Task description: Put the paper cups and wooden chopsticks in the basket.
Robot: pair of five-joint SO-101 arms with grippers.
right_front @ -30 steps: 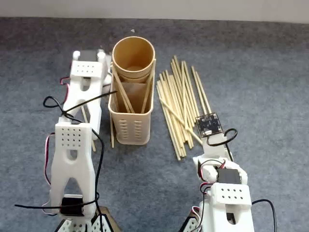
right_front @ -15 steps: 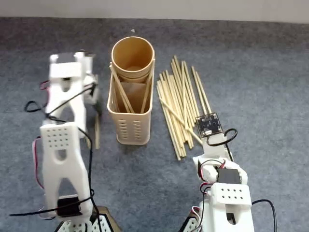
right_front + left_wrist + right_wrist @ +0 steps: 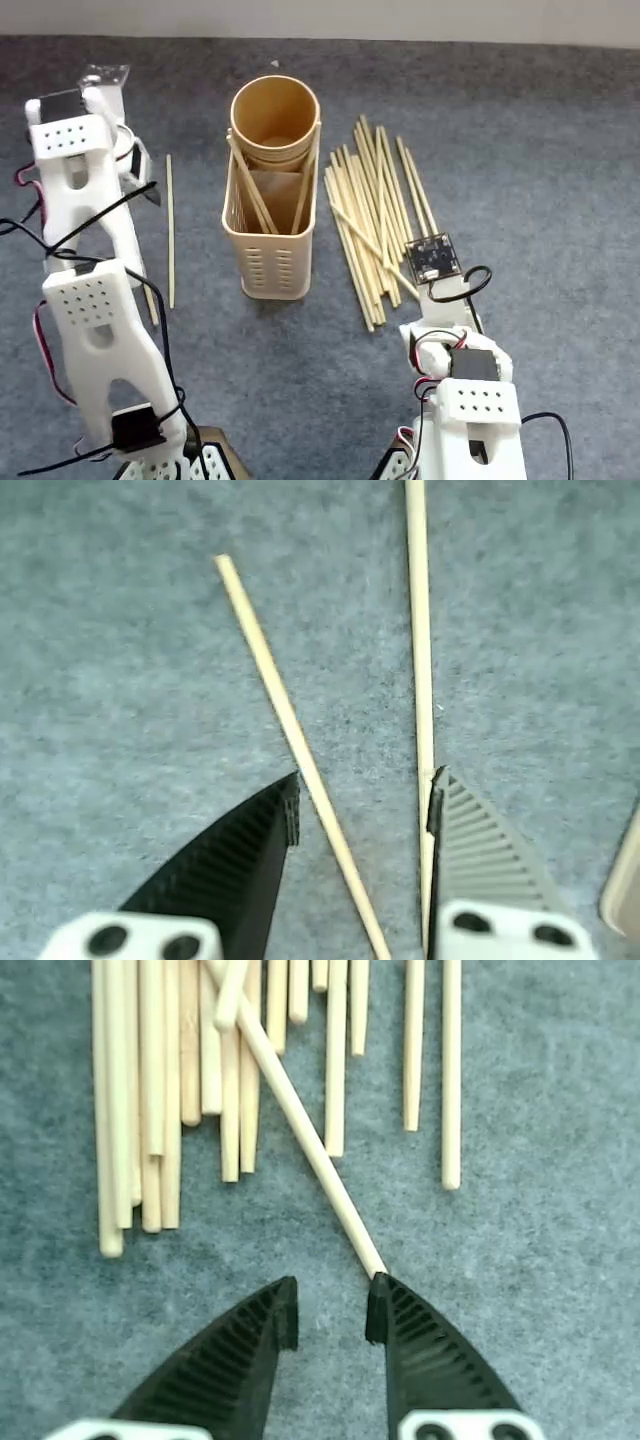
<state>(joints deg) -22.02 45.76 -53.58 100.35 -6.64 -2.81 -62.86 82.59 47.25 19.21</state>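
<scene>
Task partly done: paper cups [image 3: 275,115] and a few chopsticks [image 3: 250,195] stand in the basket [image 3: 270,265], while a large pile [image 3: 375,220] lies to its right near the narrowly parted right gripper [image 3: 330,1310], and two loose sticks [image 3: 170,230] lie to its left under the widely parted left gripper [image 3: 360,805].

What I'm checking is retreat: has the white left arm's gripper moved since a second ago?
Yes: the left gripper swung outward, away from the cream slotted plastic basket.

A tall cream slotted plastic basket [image 3: 270,262] stands upright on the grey surface [image 3: 540,150]. A tan paper cup [image 3: 276,125] sits upright in its far end, mouth up. Two pale wooden chopsticks [image 3: 254,195] lean slanted inside the basket. A loose pile of chopsticks [image 3: 372,225] lies flat just right of it. A single chopstick [image 3: 170,230] lies to its left, apart, with a second chopstick [image 3: 290,730] near it.
</scene>
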